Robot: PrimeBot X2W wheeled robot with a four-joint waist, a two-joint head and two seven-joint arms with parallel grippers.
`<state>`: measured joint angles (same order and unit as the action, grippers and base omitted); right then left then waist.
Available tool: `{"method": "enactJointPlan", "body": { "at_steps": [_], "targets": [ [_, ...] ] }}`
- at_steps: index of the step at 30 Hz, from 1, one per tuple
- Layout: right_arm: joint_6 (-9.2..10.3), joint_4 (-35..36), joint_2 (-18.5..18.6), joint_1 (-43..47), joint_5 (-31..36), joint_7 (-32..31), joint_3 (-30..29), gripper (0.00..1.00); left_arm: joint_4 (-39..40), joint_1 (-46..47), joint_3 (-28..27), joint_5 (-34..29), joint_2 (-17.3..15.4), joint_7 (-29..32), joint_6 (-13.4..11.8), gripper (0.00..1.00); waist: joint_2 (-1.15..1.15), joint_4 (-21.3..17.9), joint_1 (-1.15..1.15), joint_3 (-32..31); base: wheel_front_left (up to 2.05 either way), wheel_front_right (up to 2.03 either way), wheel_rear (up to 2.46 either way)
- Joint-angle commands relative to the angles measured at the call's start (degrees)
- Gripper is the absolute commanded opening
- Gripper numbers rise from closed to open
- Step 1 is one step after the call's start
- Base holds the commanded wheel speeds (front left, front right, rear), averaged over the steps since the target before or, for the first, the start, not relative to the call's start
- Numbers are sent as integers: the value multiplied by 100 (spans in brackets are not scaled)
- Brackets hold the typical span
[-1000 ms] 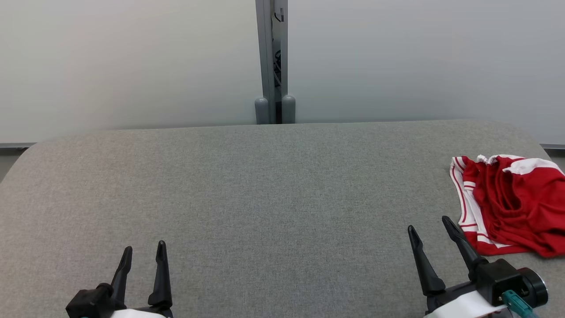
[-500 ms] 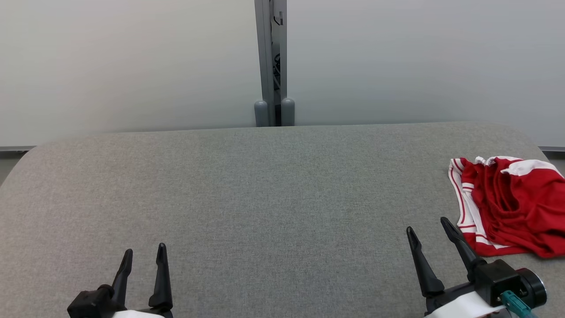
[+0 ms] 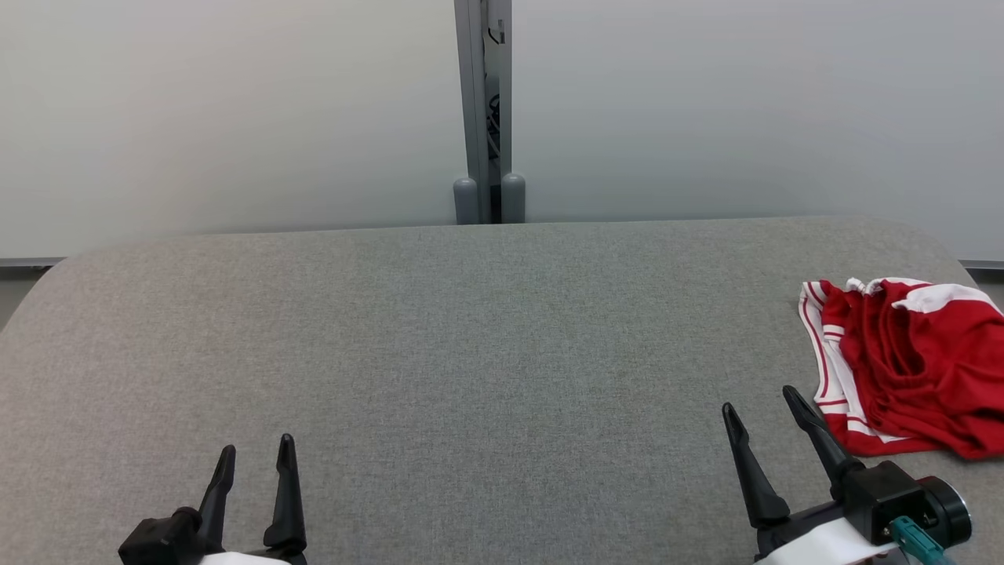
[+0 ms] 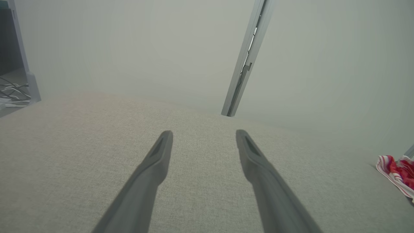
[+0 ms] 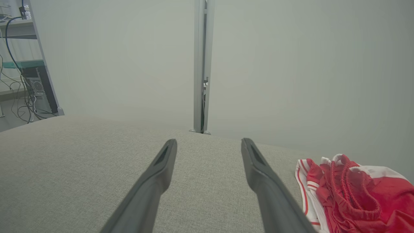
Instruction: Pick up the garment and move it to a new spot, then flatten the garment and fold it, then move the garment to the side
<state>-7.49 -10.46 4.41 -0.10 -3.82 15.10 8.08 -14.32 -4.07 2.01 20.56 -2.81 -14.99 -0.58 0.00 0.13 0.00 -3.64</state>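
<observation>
Garment (image 3: 914, 365) crumpled, right edge cropped, right gripper (image 3: 758, 399) empty beside it

Matt woven grey cloth table (image 3: 471, 353); soft red cloth garment (image 3: 925, 369).

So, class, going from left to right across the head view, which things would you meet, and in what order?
left gripper → grey post at the back, behind the table → right gripper → red and white garment
</observation>
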Motion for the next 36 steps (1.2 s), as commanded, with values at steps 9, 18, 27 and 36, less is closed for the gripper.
{"method": "enactJointPlan", "body": {
  "at_steps": [9,18,27,36],
  "targets": [
    [-1,-16,44,-42,-17,3,-10,100,-32,49,-27,44,-22,-21,-25,100,0,8,0,24,0,0,0],
    [-1,-40,41,-48,-41,3,-2,100,-47,89,-8,57,-22,-21,-40,100,0,37,0,51,0,0,0],
    [0,-48,-3,-46,-18,0,2,0,-85,7,-1,51,0,0,-24,0,0,68,0,43,0,0,0],
    [0,-289,-51,154,-467,-91,-50,0,-356,-102,-17,406,41,138,16,0,0,67,0,52,0,0,0]
  ]
}}
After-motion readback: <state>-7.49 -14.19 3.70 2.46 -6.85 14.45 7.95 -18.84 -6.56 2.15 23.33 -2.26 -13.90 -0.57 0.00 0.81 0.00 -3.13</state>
